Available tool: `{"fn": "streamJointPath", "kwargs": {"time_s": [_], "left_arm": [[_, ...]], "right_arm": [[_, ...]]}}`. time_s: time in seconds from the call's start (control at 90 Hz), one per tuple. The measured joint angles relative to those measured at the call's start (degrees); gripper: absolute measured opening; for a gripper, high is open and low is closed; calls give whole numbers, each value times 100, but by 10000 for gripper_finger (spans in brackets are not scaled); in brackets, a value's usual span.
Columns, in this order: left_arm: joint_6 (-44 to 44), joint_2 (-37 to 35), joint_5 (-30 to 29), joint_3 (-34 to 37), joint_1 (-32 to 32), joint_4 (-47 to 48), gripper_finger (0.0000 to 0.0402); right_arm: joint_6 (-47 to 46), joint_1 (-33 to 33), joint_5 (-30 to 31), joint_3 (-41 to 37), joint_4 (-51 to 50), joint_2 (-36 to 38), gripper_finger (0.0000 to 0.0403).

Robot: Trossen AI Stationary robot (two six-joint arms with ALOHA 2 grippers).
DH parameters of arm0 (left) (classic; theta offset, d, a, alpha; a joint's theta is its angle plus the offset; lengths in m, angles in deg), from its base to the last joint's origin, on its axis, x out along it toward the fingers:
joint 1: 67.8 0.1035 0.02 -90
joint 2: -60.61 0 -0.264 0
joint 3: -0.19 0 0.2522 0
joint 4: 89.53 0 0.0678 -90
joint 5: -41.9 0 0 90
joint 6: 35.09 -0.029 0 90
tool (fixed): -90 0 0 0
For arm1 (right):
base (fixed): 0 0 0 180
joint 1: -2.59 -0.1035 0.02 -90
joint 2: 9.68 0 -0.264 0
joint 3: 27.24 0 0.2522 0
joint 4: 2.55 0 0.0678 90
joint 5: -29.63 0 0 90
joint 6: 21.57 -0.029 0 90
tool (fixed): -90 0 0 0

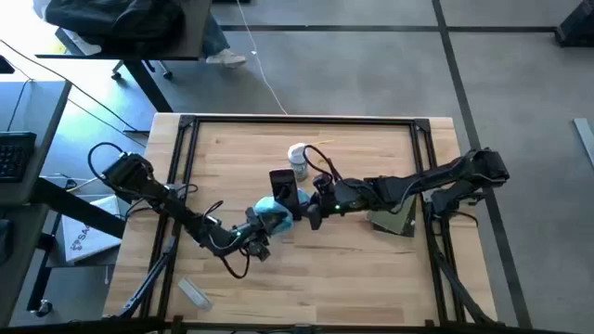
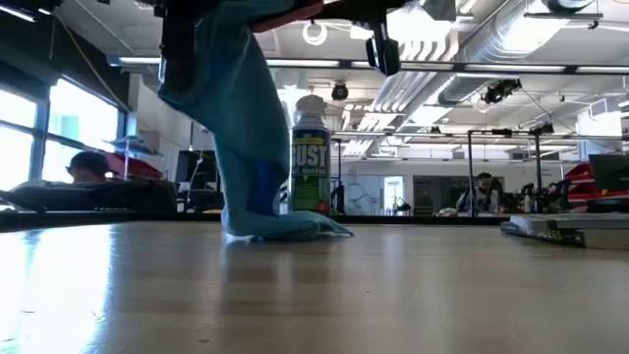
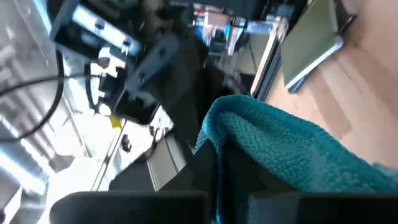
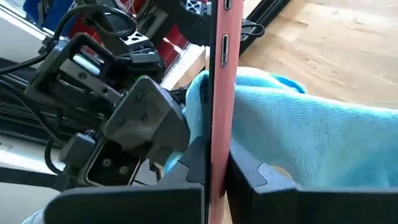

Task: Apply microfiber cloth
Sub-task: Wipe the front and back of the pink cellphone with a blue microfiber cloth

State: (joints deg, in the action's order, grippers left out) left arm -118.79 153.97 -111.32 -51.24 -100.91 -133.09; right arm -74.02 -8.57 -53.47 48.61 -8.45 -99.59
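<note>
The teal microfiber cloth [image 1: 273,214] hangs mid-table from my left gripper [image 1: 263,225], which is shut on it. Its lower end [image 2: 287,228] rests on the table. My right gripper [image 1: 303,206] comes from the right and is shut on a phone in a red case [image 4: 221,74], held above the table right beside the cloth. In the right wrist view the phone shows edge-on, with the cloth [image 4: 298,140] just behind it and my left gripper [image 4: 140,124] on its other side. Whether cloth and phone touch, I cannot tell. My left gripper pinches the cloth's upper bunched part [image 3: 249,134] between its two fingers; one layer or several, I cannot tell. The cloth hangs below the hold in a long slack drape [image 2: 236,128] and ends in a heap on the tabletop. My right gripper pinches the phone's two flat faces between its fingers, near one end [image 4: 216,155]. The phone juts out beyond the fingertips, edge toward the wrist camera, lifted clear of the table.
A spray can of duster [image 1: 298,160] stands upright just behind the cloth, toward the far edge. A small stack of books, the top one green, lies under my right arm at the table's right. A small white object [image 1: 194,292] lies near the front left.
</note>
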Motion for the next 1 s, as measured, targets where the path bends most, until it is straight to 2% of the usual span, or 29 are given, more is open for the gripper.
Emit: {"fn": "streamJointPath", "kwargs": {"time_s": [0.211,0.478,0.7,0.856,1.0], "left_arm": [[570,-2,-185,300,-229,24,0],[1394,3,495,311,-329,101,0],[2069,20,741,319,-342,116,0],[2172,15,426,319,-574,63,0],[1725,-66,-124,317,-854,49,0]], "right_arm": [[2,-2,-93,-11,-42,-11,1],[-3,26,-177,-4,102,-9,1],[47,19,-234,29,253,13,1],[89,24,-154,26,232,13,1],[144,24,-128,22,181,9,1]]}}
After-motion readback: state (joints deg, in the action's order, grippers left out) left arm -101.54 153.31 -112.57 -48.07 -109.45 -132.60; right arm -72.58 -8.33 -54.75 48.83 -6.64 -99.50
